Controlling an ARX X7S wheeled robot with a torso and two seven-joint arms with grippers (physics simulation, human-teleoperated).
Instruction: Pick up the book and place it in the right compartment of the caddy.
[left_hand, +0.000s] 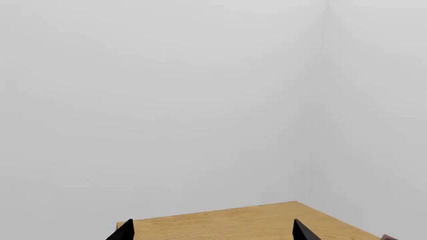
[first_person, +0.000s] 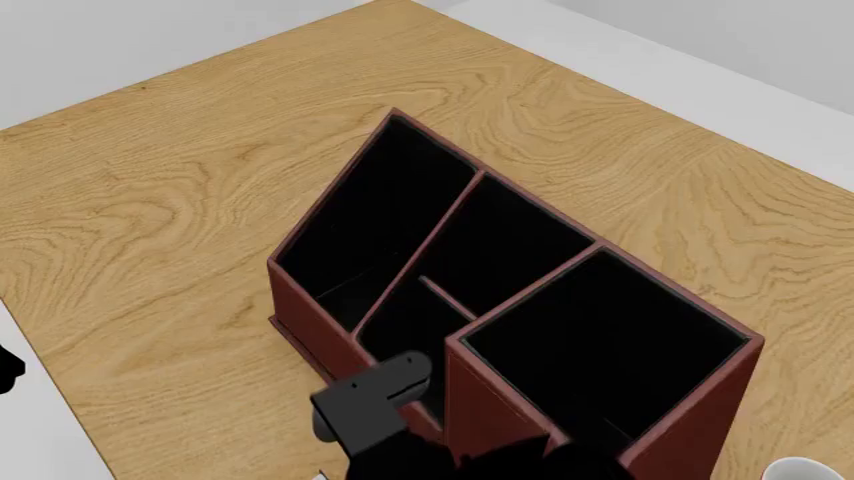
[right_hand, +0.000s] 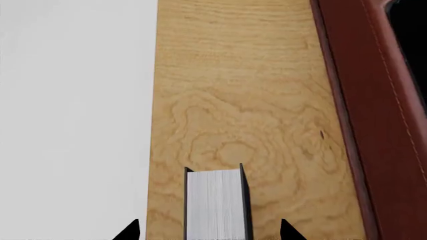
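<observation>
The book (right_hand: 213, 205) stands on edge on the table in the right wrist view, with its white page edge showing between black covers. My right gripper (right_hand: 210, 231) is open, one fingertip (right_hand: 130, 231) on each side of the book with a gap on both sides. The reddish-brown caddy (first_person: 314, 330) fills the middle of the head view, and its outer wall (right_hand: 373, 125) runs beside the book. The right compartment (first_person: 601, 340) is the tall square black-lined section. The book is hidden in the head view behind my right arm (first_person: 380, 400). My left gripper (left_hand: 213, 231) is open and empty.
The wooden table (first_person: 160, 200) extends around the caddy, and its near edge runs just beside the book (right_hand: 155, 125). A white mug rim (first_person: 805, 468) shows at the bottom right of the head view. The left wrist view shows a table corner (left_hand: 293, 204) and bare grey walls.
</observation>
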